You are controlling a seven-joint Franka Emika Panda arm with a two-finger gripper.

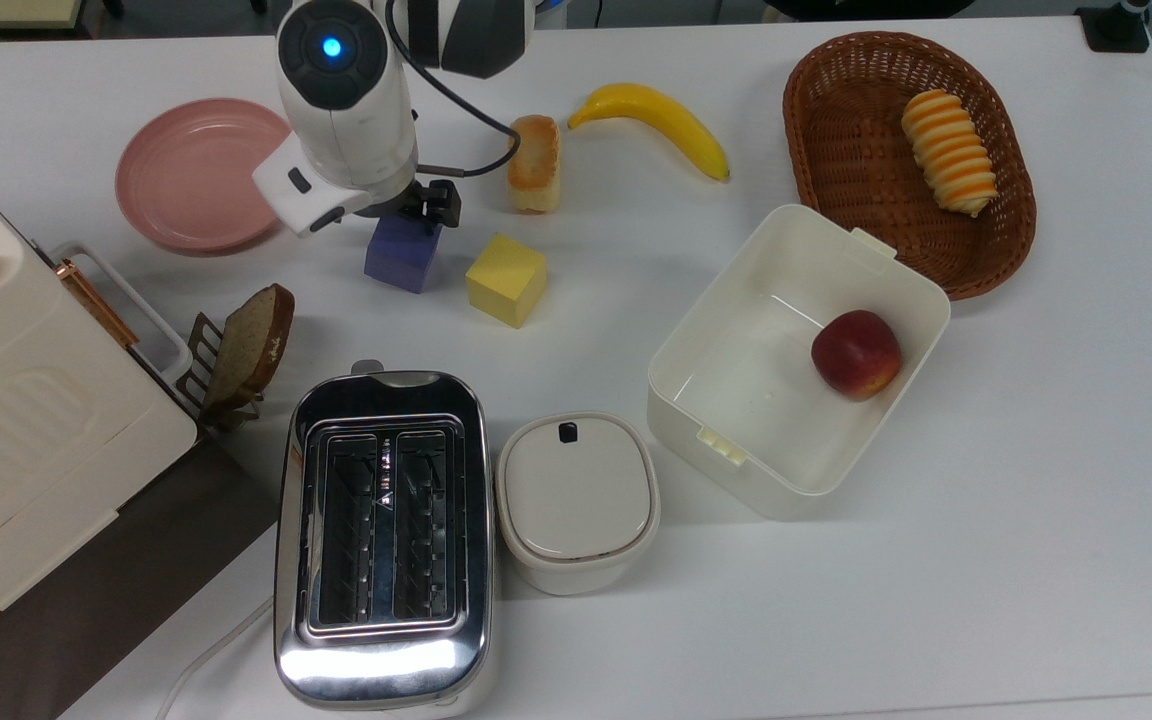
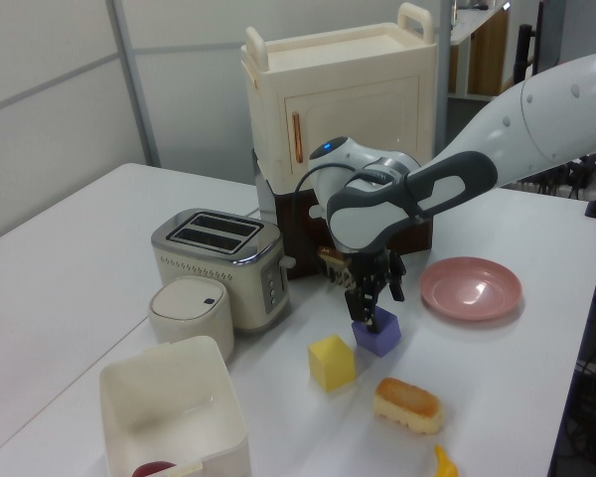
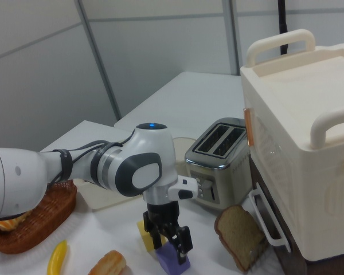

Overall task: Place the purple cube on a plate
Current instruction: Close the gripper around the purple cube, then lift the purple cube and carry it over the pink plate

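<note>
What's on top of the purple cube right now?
The gripper sits on the purple cube, fingers open, one tip at its top. The cube's top face is mostly hidden by the arm in the top view.
</note>
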